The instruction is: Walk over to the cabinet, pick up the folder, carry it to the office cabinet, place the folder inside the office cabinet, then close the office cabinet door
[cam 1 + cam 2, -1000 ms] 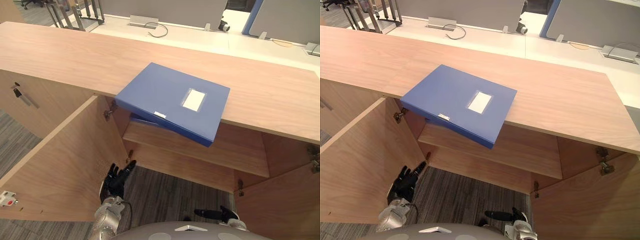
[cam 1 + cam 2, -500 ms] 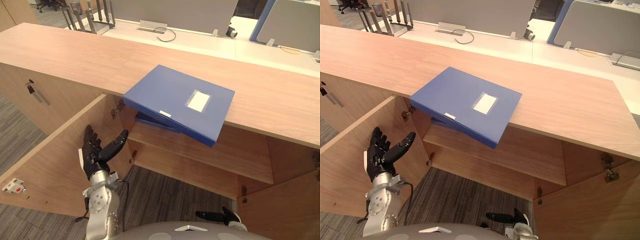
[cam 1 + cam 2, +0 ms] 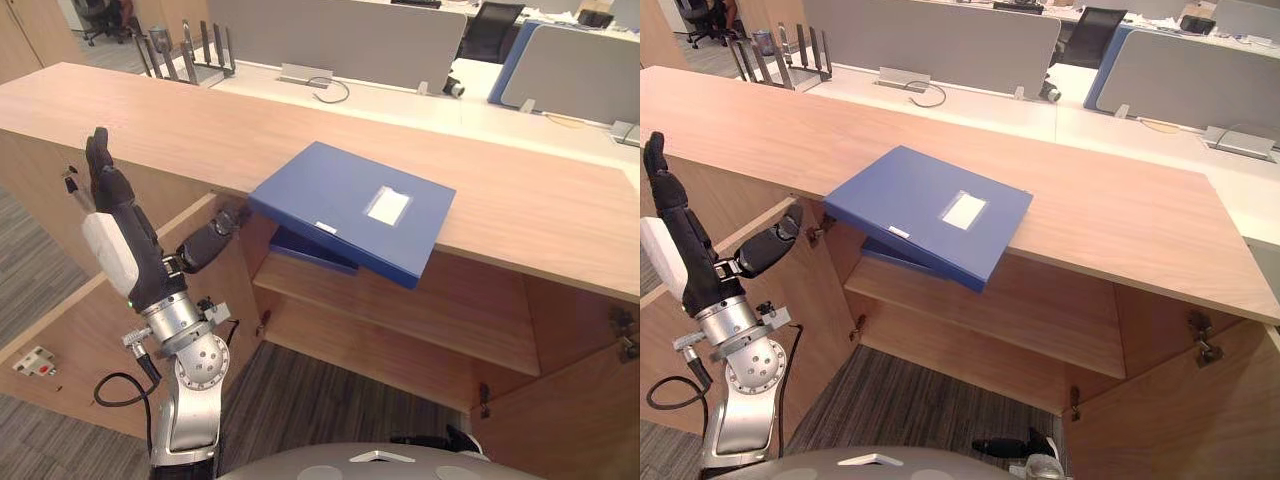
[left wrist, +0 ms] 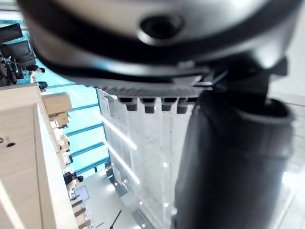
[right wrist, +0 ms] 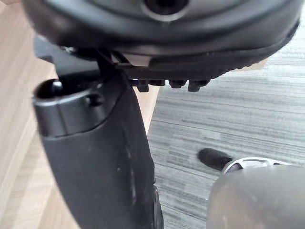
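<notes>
the long wooden counter (image 3: 520, 200) that tops the cabinet runs across the view. below it the compartment stands open, its left door (image 3: 80, 320) and right door (image 3: 590, 400) both swung out towards the robot. an inner shelf (image 3: 400, 310) lies bare across most of its width, so there is room beneath the counter's front edge.

the blue folder (image 3: 350, 205) lies on the counter at that front edge. its near corner hangs past the edge and tips down over the open compartment. the overhang probably gives fingers a way under it. a darker blue edge (image 3: 305, 250) shows just beneath; i cannot tell whether it belongs to the folder or is a second one on the shelf.

the left hand (image 3: 125, 230) is held up in front of the counter, between the left door and the folder. its fingers are straight and apart, its thumb is stretched towards the folder's near left corner, and it touches nothing. the open left door stands close behind this hand, so that is the tight side for any reach. the right hand (image 3: 1005, 446) hangs low over the carpet (image 3: 330, 380), fingers loose and empty.

the pickup is not yet begun, and both hands are free for it.
</notes>
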Robot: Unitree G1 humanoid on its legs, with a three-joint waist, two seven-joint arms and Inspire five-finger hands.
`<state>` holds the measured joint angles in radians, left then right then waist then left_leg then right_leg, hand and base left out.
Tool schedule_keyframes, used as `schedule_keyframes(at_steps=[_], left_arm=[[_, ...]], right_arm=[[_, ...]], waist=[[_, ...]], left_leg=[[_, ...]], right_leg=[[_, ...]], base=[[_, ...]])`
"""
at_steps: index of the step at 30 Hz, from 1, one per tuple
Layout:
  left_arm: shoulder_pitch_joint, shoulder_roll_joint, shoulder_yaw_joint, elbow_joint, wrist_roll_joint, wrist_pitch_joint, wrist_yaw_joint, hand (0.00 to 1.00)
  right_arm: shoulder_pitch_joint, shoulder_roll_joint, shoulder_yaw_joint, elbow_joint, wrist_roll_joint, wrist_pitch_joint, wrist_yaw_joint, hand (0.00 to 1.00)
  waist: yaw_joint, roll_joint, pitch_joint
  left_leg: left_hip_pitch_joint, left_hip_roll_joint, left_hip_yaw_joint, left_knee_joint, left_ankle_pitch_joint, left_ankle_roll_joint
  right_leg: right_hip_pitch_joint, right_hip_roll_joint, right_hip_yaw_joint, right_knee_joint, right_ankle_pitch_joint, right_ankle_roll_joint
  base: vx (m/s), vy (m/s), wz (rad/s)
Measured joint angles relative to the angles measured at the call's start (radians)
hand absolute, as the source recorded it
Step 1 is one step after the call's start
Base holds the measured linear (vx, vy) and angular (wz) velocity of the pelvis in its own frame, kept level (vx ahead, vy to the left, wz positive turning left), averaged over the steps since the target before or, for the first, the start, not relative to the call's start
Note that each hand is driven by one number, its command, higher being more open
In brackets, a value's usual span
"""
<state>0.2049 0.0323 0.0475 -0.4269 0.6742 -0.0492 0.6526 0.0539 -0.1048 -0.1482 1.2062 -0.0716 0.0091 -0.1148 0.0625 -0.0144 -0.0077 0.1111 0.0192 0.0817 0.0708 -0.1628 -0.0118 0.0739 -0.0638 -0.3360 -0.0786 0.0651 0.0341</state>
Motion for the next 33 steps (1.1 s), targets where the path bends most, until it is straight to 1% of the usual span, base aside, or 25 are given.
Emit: schedule_keyframes(at_steps=[3, 6, 8, 10, 13, 18, 20, 22, 27, 33], left_arm=[[-0.002, 0.007, 0.000, 0.000, 0.044, 0.012, 0.001, 1.00], [-0.010, 0.022, -0.004, 0.000, 0.048, 0.012, 0.001, 1.00], [-0.014, 0.047, -0.022, 0.000, 0.048, 0.012, -0.002, 1.00], [-0.019, 0.084, -0.063, 0.000, 0.049, 0.008, -0.014, 1.00], [-0.020, 0.106, -0.096, 0.000, 0.063, -0.003, -0.036, 1.00], [-0.024, 0.147, -0.172, 0.000, 0.083, -0.045, -0.069, 1.00], [-0.041, 0.157, -0.197, 0.000, 0.083, -0.052, -0.084, 1.00], [-0.051, 0.169, -0.217, 0.000, 0.082, -0.072, -0.091, 1.00], [-0.053, 0.188, -0.305, -0.003, 0.078, -0.113, -0.129, 1.00], [-0.061, 0.223, -0.378, -0.004, 0.070, -0.151, -0.171, 1.00]], right_arm=[[-0.007, -0.006, 0.000, 0.007, 0.000, -0.001, 0.000, 1.00], [-0.018, -0.012, 0.000, 0.016, 0.000, -0.001, 0.000, 1.00], [-0.024, -0.013, 0.001, 0.018, 0.000, -0.001, 0.001, 1.00], [-0.028, -0.014, 0.005, 0.019, 0.000, -0.001, 0.003, 1.00], [-0.029, -0.017, 0.016, 0.019, 0.000, -0.003, 0.008, 1.00], [-0.031, -0.024, 0.041, 0.024, 0.000, -0.010, 0.019, 1.00], [-0.031, -0.026, 0.042, 0.026, 0.000, -0.013, 0.019, 1.00], [-0.031, -0.027, 0.042, 0.030, 0.000, -0.014, 0.019, 1.00], [-0.031, -0.037, 0.044, 0.039, 0.000, -0.016, 0.019, 1.00], [-0.032, -0.046, 0.081, 0.046, 0.000, -0.016, 0.019, 1.00]], waist=[[-0.001, 0.005, 0.003], [-0.006, 0.012, 0.008], [-0.010, 0.014, 0.009], [-0.010, 0.014, 0.009], [-0.012, 0.015, 0.009], [-0.012, 0.018, 0.007], [-0.011, 0.019, 0.007], [-0.012, 0.020, 0.006], [-0.013, 0.032, -0.004], [-0.014, 0.033, -0.008]], left_leg=[[0.000, 0.000, 0.002, 0.002, 0.000, 0.000], [-0.001, -0.001, 0.005, 0.003, -0.001, -0.001], [-0.001, -0.001, 0.006, 0.003, -0.001, -0.001], [-0.001, -0.001, 0.007, 0.003, -0.001, -0.001], [-0.001, -0.001, 0.011, 0.004, -0.002, -0.001], [-0.003, 0.001, 0.020, 0.011, -0.006, -0.001], [-0.004, 0.001, 0.021, 0.012, -0.007, -0.001], [-0.004, 0.001, 0.023, 0.012, -0.007, -0.001], [-0.004, 0.002, 0.025, 0.011, -0.008, -0.002], [-0.003, 0.004, 0.026, 0.012, -0.008, -0.002]], right_leg=[[-0.002, 0.000, 0.003, 0.000, 0.000, 0.000], [-0.004, 0.000, 0.010, 0.000, 0.000, 0.000], [-0.004, 0.000, 0.012, 0.000, 0.000, 0.000], [-0.005, 0.000, 0.013, 0.000, 0.000, 0.000], [-0.007, 0.000, 0.017, 0.000, 0.000, 0.000], [-0.011, 0.002, 0.027, 0.000, 0.000, 0.000], [-0.012, 0.003, 0.028, 0.000, 0.000, -0.001], [-0.013, 0.003, 0.031, 0.000, 0.001, -0.001], [-0.015, 0.004, 0.034, 0.000, 0.001, -0.001], [-0.014, 0.006, 0.036, 0.000, 0.001, -0.002]], base=[[0.00, 0.010, -0.02], [0.00, 0.015, -0.03], [0.00, 0.000, 0.00], [0.00, 0.000, 0.00], [-0.01, 0.011, -0.04], [-0.01, 0.010, -0.06], [0.00, 0.004, -0.02], [0.00, 0.004, -0.02], [0.00, 0.004, -0.02], [0.00, 0.000, 0.00]])
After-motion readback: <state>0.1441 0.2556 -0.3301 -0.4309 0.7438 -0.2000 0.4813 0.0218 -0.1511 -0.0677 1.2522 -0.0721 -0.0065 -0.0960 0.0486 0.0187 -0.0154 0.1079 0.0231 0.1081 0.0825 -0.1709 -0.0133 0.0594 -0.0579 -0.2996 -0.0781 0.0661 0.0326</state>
